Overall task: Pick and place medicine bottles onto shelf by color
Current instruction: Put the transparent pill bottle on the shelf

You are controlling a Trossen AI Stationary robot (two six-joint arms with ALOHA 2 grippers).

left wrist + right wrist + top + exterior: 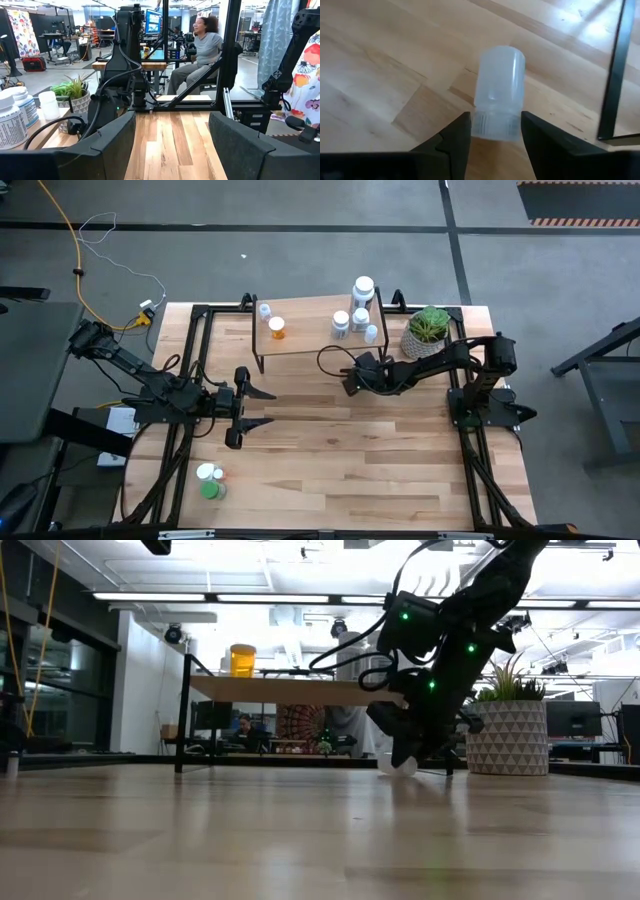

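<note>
Step in hand: the right end effector (492, 131) is clenched on the ribbed cap end of a clear bottle (499, 85), low over the desk (350, 460) just in front of the shelf (310, 330).
Doing it well: as I judge it, the grip sits on the cap only, so a slow lift keeps the bottle from swinging; it must rise above the shelf's top board and clear the black leg (615, 70) close by.
Target spot: beside the white bottles (355, 315) on the shelf, well away from the orange bottle (277, 328).
Left end effector (258, 408): released, fingers wide, waiting over the desk.
Contents: the clear bottle looks empty; others cannot be told.
Still on the desk: a green bottle (210, 490) and a white-capped one (205, 472) near the front edge.
</note>
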